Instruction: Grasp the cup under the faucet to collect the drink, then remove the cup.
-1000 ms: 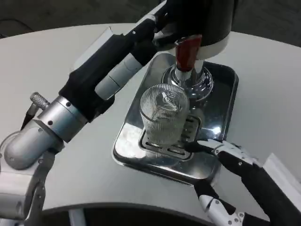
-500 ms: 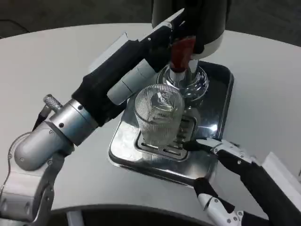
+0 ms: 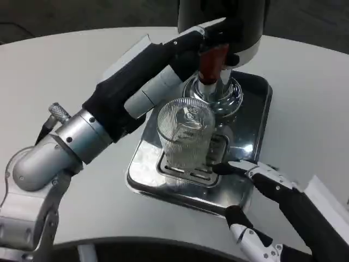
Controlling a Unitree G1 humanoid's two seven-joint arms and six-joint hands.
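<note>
Head view: white table (image 3: 60, 65) fills most of the pic, w/ a dark cylindrical drink dispenser (image 3: 229, 22) standing at the top centre, its body black w/ a white lower rim. Left arm (image 3: 92, 136) is next biggest, a silver forearm w/ black sleeve running diagonally from lower left up to the dispenser; left hand (image 3: 210, 41) sits up against the dispenser front right at the red tap lever (image 3: 211, 61), but whether its fingers grip or just press the lever can't be told, too dark and tangled there. Below the dispenser lies a shiny steel drip tray (image 3: 253, 125), rectangular w/ rounded corners, w/ a slotted grate (image 3: 188, 172) toward its near edge. Chrome faucet base (image 3: 221, 95) rises from the tray's far half, under the lever. Right arm (image 3: 316, 218) comes in from lower right, black sleeve; right hand (image 3: 256, 204) is open-ish, fingers apart, holding nothing, one fingertip (image 3: 234, 166) reaching over the tray's near right part, just beside the cup but apart from it, another finger at the tray's near right corner. Cup (image 3: 185, 136), a clear ribbed glass, stands upright on the grate, directly in front of and below the faucet; contents can't be made out.
</note>
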